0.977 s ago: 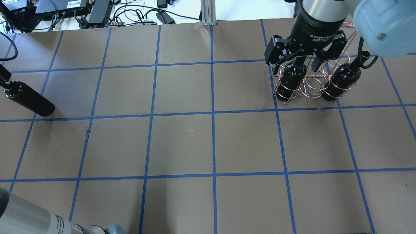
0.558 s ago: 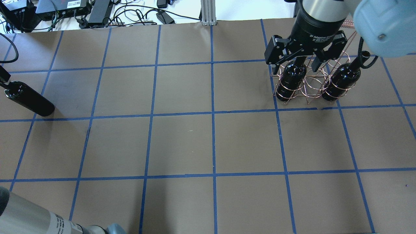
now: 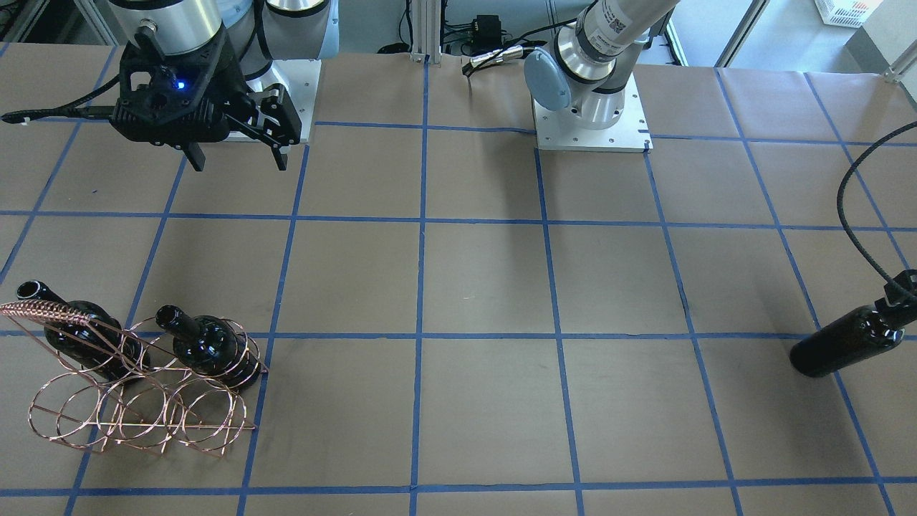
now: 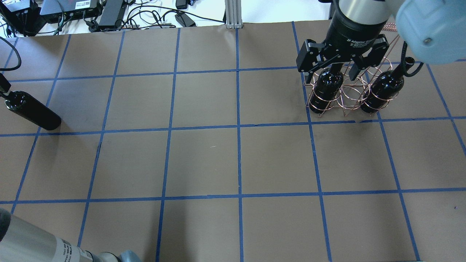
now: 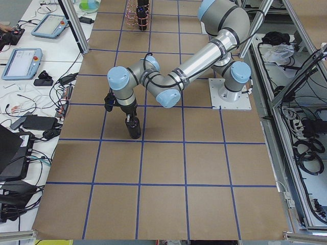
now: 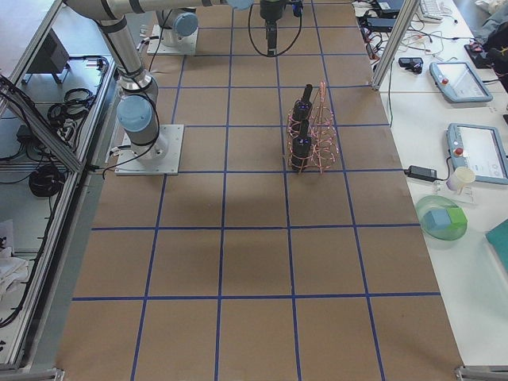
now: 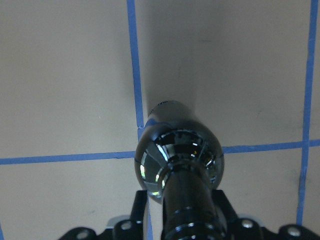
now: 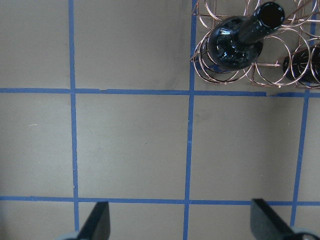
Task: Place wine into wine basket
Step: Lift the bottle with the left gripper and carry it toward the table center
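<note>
**Wine and basket at the moment of grasp.** The wine (image 4: 32, 111) stands at the far left of the surface (image 4: 204, 160), well apart from the wine basket (image 3: 140, 410). My left gripper (image 7: 186, 222) has its jaws closing round the neck, just above the shoulder. I judge the glass heavy, rigid, slick and breakable. The neck suits the jaws, but the body may swing, so I would carry it slowly. The right gripper (image 3: 236, 159) hangs near the basket, jaws spread wide, holding nothing. The basket holds one stored bottle (image 3: 211, 349) and a second stored bottle (image 3: 79, 337), necks tilted upward, in the end rings of the row nearer the robot. The middle ring (image 4: 351, 96) between them is vacant.
</note>
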You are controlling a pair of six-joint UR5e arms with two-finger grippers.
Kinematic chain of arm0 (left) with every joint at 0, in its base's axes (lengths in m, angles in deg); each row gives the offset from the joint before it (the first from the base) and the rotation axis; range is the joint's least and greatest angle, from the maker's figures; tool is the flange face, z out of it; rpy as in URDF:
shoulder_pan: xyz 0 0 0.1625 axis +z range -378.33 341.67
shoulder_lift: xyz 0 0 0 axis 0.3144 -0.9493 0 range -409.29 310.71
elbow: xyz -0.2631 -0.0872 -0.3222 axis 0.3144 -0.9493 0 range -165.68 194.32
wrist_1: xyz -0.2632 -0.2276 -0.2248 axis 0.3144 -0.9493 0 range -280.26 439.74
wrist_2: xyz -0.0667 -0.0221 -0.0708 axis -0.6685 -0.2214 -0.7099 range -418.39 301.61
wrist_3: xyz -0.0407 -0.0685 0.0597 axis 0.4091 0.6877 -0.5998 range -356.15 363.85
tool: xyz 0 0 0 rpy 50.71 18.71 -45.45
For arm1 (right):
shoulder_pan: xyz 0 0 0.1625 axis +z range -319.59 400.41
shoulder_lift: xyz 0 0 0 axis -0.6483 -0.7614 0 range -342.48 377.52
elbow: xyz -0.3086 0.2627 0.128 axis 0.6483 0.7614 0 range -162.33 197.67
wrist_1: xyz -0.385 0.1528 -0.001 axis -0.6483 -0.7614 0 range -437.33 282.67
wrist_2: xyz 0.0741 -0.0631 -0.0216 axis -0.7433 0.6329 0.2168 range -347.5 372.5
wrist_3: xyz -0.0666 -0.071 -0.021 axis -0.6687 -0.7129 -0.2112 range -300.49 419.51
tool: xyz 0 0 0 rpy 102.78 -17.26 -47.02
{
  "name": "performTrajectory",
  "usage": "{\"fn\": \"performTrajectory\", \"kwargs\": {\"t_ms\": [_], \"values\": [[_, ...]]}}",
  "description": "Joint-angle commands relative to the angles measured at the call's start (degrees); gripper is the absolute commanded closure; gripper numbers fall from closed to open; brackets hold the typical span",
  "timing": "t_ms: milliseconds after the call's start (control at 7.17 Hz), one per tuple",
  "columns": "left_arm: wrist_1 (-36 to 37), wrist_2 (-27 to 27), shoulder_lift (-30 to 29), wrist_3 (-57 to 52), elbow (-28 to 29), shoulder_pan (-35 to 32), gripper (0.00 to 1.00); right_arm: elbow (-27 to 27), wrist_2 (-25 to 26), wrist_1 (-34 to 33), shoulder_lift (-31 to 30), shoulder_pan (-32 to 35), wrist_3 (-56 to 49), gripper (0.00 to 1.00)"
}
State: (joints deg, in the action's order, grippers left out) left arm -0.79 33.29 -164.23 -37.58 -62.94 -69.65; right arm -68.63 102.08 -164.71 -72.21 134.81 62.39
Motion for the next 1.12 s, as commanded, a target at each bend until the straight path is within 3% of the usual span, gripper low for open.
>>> {"fn": "performTrajectory", "kwargs": {"t_ms": [0, 140, 698, 977], "values": [[0.02, -0.27, 0.06, 0.03, 0.00, 0.00, 0.90, 0.00, 0.06, -0.07, 0.00, 0.00, -0.07, 0.00], [0.02, -0.27, 0.15, 0.03, 0.00, 0.00, 1.00, 0.00, 0.07, -0.07, 0.00, 0.00, -0.07, 0.00], [-1.37, 0.00, 3.21, 0.81, 0.00, -1.57, 1.00, 0.00, 0.07, -0.07, 0.00, 0.00, -0.15, 0.00], [-2.17, -0.09, 6.11, 6.33, -0.35, -6.13, 1.00, 0.00, -0.02, 0.02, 0.00, 0.00, -0.15, 0.00]]}}
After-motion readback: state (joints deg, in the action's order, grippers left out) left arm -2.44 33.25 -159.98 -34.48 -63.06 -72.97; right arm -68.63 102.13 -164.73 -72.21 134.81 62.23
